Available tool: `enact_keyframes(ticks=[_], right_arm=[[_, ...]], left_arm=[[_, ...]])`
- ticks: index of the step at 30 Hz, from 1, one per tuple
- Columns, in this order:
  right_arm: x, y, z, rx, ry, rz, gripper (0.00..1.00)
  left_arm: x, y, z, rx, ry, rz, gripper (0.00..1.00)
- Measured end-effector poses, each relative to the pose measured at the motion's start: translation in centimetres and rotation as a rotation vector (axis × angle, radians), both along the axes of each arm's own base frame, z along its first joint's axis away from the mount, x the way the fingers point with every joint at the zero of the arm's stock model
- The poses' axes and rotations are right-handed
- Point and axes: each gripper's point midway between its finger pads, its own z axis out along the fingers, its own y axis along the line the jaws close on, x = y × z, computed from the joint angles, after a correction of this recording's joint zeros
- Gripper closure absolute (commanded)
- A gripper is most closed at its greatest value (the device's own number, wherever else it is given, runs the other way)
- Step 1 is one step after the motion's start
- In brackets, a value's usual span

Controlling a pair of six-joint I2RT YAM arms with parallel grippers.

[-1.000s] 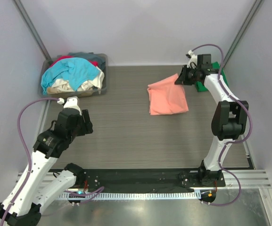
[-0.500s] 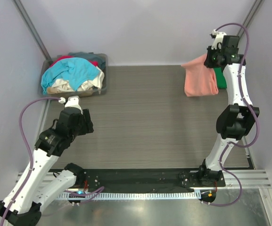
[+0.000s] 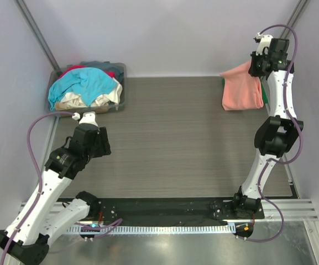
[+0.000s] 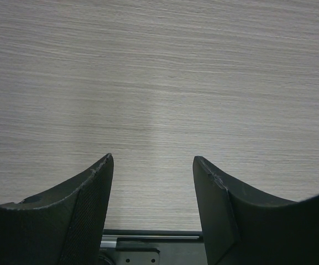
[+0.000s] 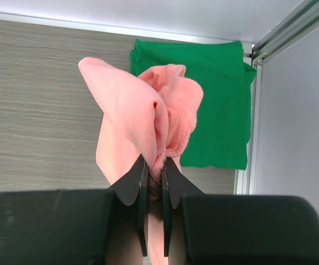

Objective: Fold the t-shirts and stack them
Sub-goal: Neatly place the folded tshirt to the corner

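Note:
My right gripper [image 5: 155, 165] is shut on a bunched fold of the salmon-pink t-shirt [image 5: 140, 118], which hangs lifted off the table at the far right [image 3: 241, 88]. Directly beneath and behind it a folded green t-shirt [image 5: 217, 105] lies flat in the far right corner; only a sliver of it shows from above [image 3: 264, 91]. Turquoise, cream and red t-shirts [image 3: 84, 88] are heaped in the grey tub [image 3: 121, 94] at the far left. My left gripper [image 4: 152, 165] is open over bare table, near the left front, holding nothing.
Wood-grain table [image 3: 165, 138] runs between the tub and the green shirt. A metal rail and side wall [image 5: 292, 110] bound the right edge close to the raised right arm [image 3: 275, 72]. The black base strip [image 3: 159, 207] lies along the near edge.
The right gripper lifted the pink shirt off the middle of the table and carried it right and back, over the green shirt. The left arm barely shifted.

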Motion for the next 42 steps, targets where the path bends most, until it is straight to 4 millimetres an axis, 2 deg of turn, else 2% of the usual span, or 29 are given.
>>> enact_keyframes(ticks=[8, 11, 14, 21, 24, 35, 37, 38, 40, 41, 42], right_arm=[[2.0, -1.1, -0.1, -0.043, -0.022, 0.017, 0.99], [2.9, -2.1, -0.9, -0.063, -0.033, 0.024, 0.99], [4.2, -3.7, -2.8, -0.079, -0.033, 0.012, 0.99], [7.2, -7.8, -9.4, -0.116, -0.009, -0.047, 0.99], [8.6, -9.2, -11.4, -0.136, -0.028, -0.071, 0.99], [12.6, -11.5, -17.6, -0.149, -0.127, -0.165, 0.96], [13.0, -12.1, -18.6, -0.15, -0.145, -0.203, 0.89], [13.2, -12.4, -18.8, -0.154, -0.155, -0.22, 0.74], [13.4, -12.9, -19.1, -0.156, -0.173, -0.257, 0.56], [13.4, -13.3, -18.9, -0.163, -0.181, -0.278, 0.42], [13.4, -13.5, -18.7, -0.168, -0.188, -0.292, 0.35]], left_arm=[[0.1, -0.1, -0.3, 0.005, 0.011, 0.0, 0.4], [0.1, -0.1, -0.3, 0.005, 0.011, 0.001, 0.4], [0.1, -0.1, -0.2, 0.005, 0.011, 0.001, 0.4], [0.2, 0.0, -0.3, 0.009, 0.014, 0.002, 0.41], [0.2, 0.0, -0.4, 0.01, 0.016, 0.004, 0.41], [0.4, 0.5, -0.5, 0.018, 0.021, 0.03, 0.41], [0.4, 0.6, -0.5, 0.018, 0.021, 0.033, 0.41], [0.4, 0.6, -0.5, 0.018, 0.021, 0.034, 0.41], [0.4, 0.6, -0.5, 0.018, 0.021, 0.035, 0.41], [0.4, 0.6, -0.5, 0.018, 0.021, 0.035, 0.41], [0.4, 0.6, -0.5, 0.018, 0.021, 0.036, 0.41]])
